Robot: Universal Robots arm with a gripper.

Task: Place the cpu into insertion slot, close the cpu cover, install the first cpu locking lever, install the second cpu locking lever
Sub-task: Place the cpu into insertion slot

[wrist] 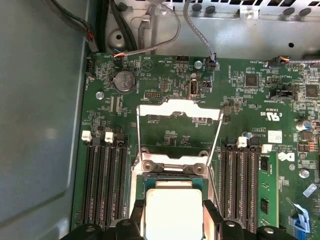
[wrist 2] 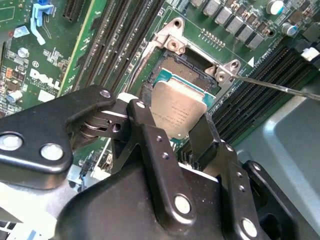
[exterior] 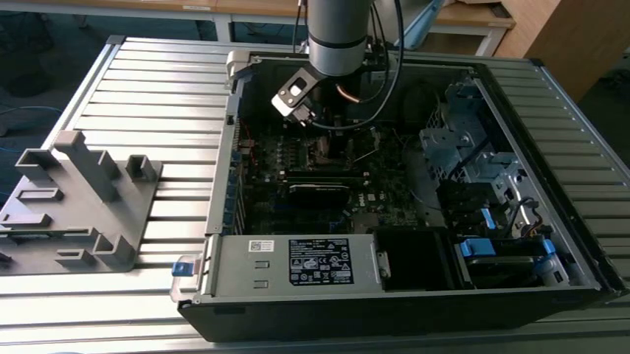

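The black gripper (wrist 2: 170, 119) clamps the flat silver-grey square cpu (wrist 2: 182, 106) by 2 opposite edges, level over the silver-rimmed square insertion slot (wrist 2: 186, 70), whose thin silver-frame cpu cover (wrist: 179, 106) stands hinged open for access.

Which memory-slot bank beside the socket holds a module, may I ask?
The bank farther from the grey wall holds a green module; the other is empty.

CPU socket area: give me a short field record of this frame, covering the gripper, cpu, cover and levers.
gripper: shut on the cpu, at the insertion slot
cpu: silver top up, partly over the slot; seating cannot be told
cpu cover: swung open, away from the slot
locking levers: both unlatched, raised
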